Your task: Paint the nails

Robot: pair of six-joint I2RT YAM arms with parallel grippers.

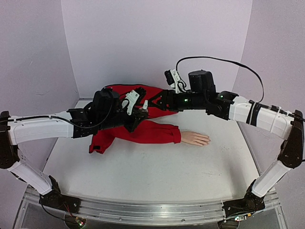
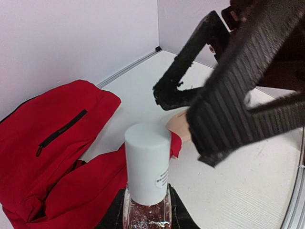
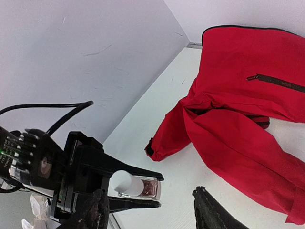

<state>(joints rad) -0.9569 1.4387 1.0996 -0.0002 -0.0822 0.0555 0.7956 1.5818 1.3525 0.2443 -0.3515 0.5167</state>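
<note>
My left gripper [image 1: 141,112] is shut on a small glass nail polish bottle [image 2: 147,215] with a white cap [image 2: 147,162], and holds it above the red sleeve [image 1: 152,132]. The bottle also shows in the right wrist view [image 3: 148,187], clamped between the left jaws. My right gripper [image 1: 155,101] is open, and its black fingers [image 2: 238,90] hover just beyond the cap without touching it. The pale mannequin hand [image 1: 195,138] lies flat on the table. Its nails [image 1: 207,140] are at the fingertips, too small to make out.
A red jacket [image 1: 131,95] lies bunched at the back of the white table [image 1: 143,176], behind both grippers, and its other sleeve cuff [image 3: 159,145] lies to the left. Walls close in the back and sides.
</note>
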